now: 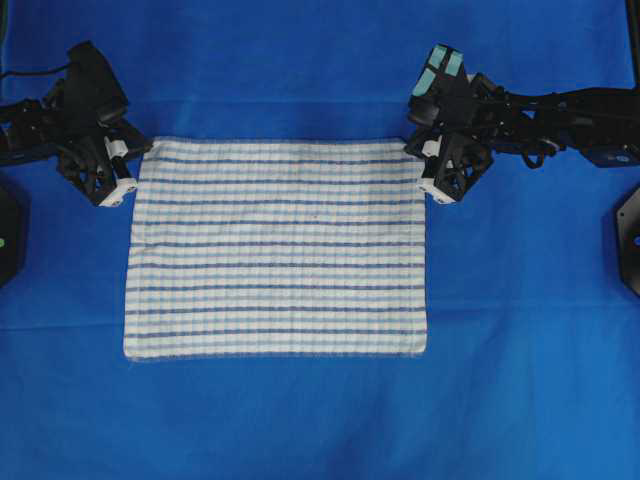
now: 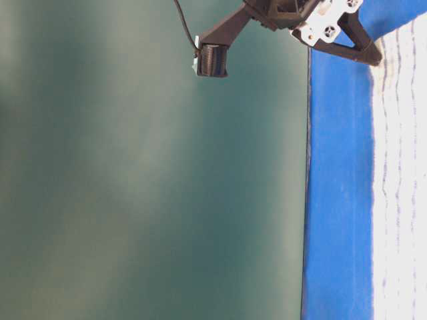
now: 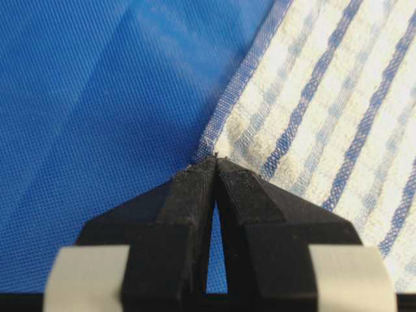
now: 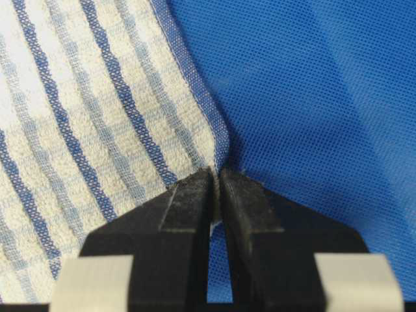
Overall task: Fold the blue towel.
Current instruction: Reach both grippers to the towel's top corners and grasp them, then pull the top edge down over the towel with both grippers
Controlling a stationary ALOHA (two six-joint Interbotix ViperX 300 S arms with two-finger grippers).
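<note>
While the blue-striped white towel (image 1: 277,247) is spread flat on the blue table covering (image 1: 320,420), its two far corners are flanked by the pincers; the left gripper (image 3: 215,160) is clenched on the left corner. The right gripper (image 4: 216,172) is pinched on the right corner.

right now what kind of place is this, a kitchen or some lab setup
Most likely a lab test bench, not a kitchen: a plain blue table covering, the left gripper and right gripper pinched on the far corners of one blue-striped white towel, and a bare greenish wall.
</note>
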